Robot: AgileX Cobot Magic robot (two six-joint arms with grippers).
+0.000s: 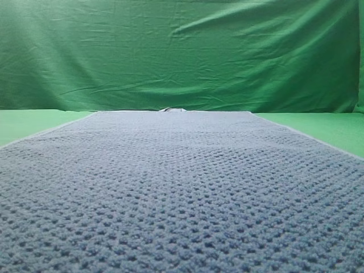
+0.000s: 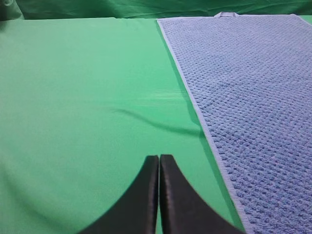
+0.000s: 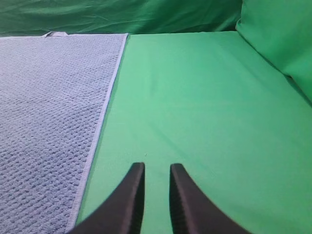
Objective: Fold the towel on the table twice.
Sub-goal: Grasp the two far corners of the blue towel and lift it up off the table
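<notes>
— Off at three o'clock from the left gripper lies the towel, its pale edging running from near that gripper up toward twelve. Where does it sit for the other arm?

— Mirrored. From the right gripper the towel is at nine o'clock, its long edge again running away toward twelve. So the long axis points straight away from the robot, and each arm flanks one long side.

— Which arm is nearer?

— Hard to call; both hang just beside their own edge, over bare table. The left looks a touch closer to its hem.

— And the jaws?

— Left is clenched, fingers pressed together with nothing between them. Right stands slightly parted, a narrow gap, holding nothing.

— So nothing is folded yet?

— I'd judge not: in the high view the towel lies flat, one layer, its white tag at the far end near the backdrop. A lengthwise fold would likely want both arms working together.

— Surface?

— Smooth green cloth, with a shallow wrinkle near the left edge. The waffle weave should offer grip, but pinching the hem may drag the cloth beneath.
</notes>
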